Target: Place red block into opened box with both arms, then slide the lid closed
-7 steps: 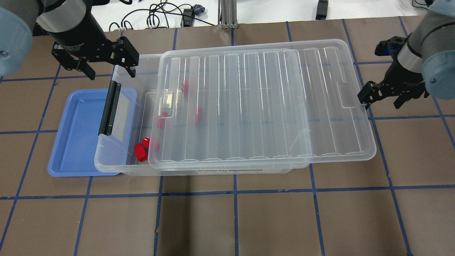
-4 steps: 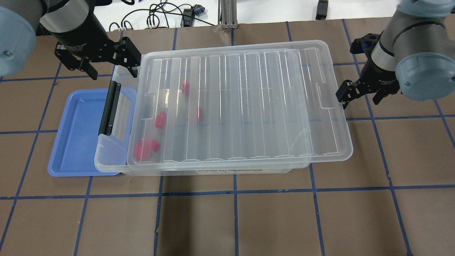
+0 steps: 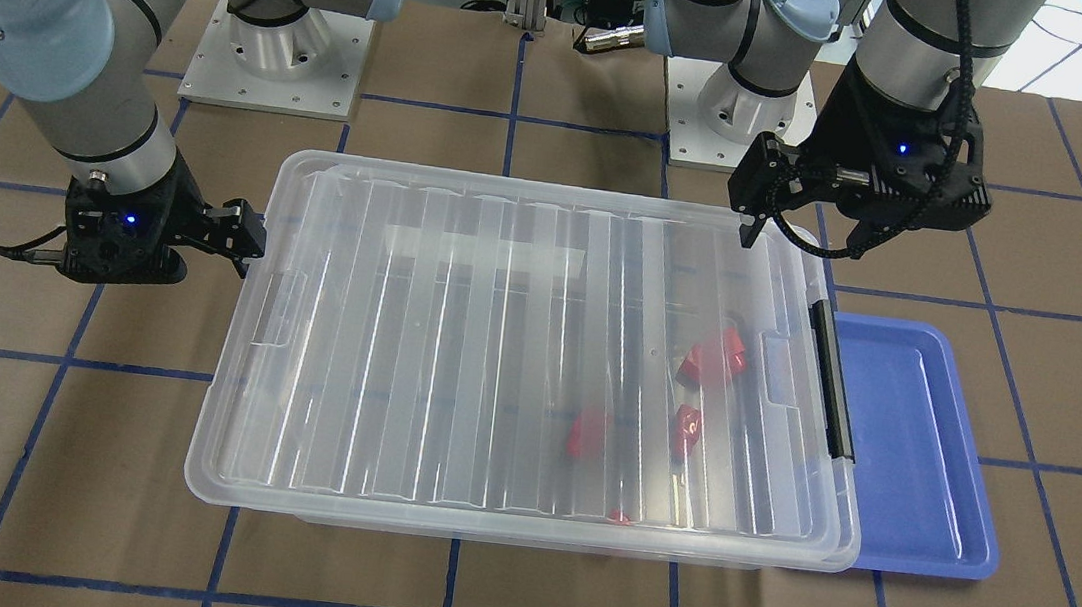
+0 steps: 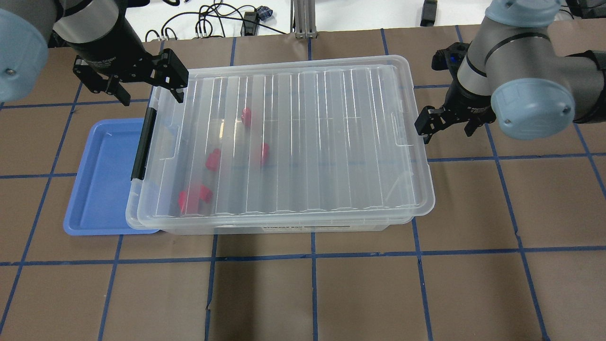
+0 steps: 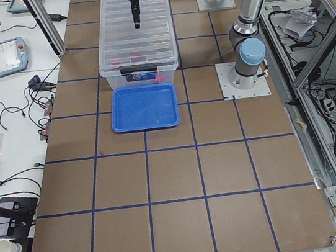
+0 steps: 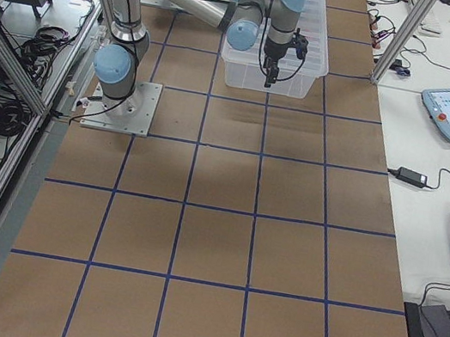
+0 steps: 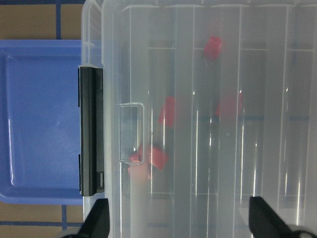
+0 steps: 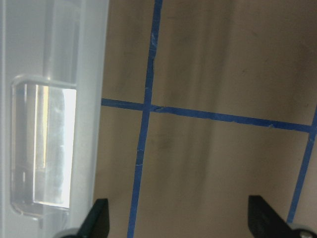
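Observation:
The clear ribbed lid [image 4: 307,142] lies over nearly the whole clear box [image 4: 284,228], slightly skewed. Only a narrow strip shows by the black bar [image 4: 142,147]. Several red blocks [image 4: 213,161] lie inside under the lid, also visible in the left wrist view as red blocks [image 7: 154,156]. My left gripper [image 4: 152,98] hovers open over the box's far corner at the bar end, holding nothing. My right gripper [image 4: 446,131] is open at the lid's other short end, one fingertip [image 4: 424,136] against the lid rim. In the right wrist view that rim [image 8: 91,74] and its notch [image 8: 42,148] sit at the left.
A flat blue tray [image 4: 99,180] lies against the bar end of the box, partly under it. Brown table paper with blue tape lines [image 4: 312,255] surrounds the box. Cables [image 4: 213,21] lie on the white bench beyond the far edge.
The lid has slid left across the box, covering the red blocks and most of the opening. My right gripper followed it leftward at its end. The left gripper barely moved.

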Action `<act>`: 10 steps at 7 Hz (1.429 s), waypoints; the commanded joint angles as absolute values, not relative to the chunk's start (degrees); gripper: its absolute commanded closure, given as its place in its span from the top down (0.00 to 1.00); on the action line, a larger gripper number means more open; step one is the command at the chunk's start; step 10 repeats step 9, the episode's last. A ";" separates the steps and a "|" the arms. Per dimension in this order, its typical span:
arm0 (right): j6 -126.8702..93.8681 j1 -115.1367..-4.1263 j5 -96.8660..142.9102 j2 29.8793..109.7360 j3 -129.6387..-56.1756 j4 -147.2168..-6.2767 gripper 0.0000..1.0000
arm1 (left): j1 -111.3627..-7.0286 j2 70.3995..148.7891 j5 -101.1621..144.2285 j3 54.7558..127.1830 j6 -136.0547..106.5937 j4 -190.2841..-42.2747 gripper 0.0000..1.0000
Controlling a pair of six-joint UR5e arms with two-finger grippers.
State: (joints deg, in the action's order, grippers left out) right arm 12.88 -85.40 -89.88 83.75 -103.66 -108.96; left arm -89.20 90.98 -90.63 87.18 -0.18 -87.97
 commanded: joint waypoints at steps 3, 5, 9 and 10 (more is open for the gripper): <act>12.75 -86.56 -89.65 86.47 -93.65 -101.84 1.00 | -89.21 90.97 -90.53 87.19 -0.35 -87.89 1.00; 6.98 -89.63 -90.00 87.89 -84.16 -88.56 1.00 | -89.30 91.05 -90.53 87.19 -0.35 -87.89 1.00; 5.27 -91.14 -90.44 87.19 -84.11 -87.01 1.00 | -89.38 91.14 -90.09 87.19 -0.18 -87.89 1.00; 5.27 -91.14 -90.44 87.19 -84.11 -87.01 1.00 | -89.38 91.14 -90.09 87.19 -0.18 -87.89 1.00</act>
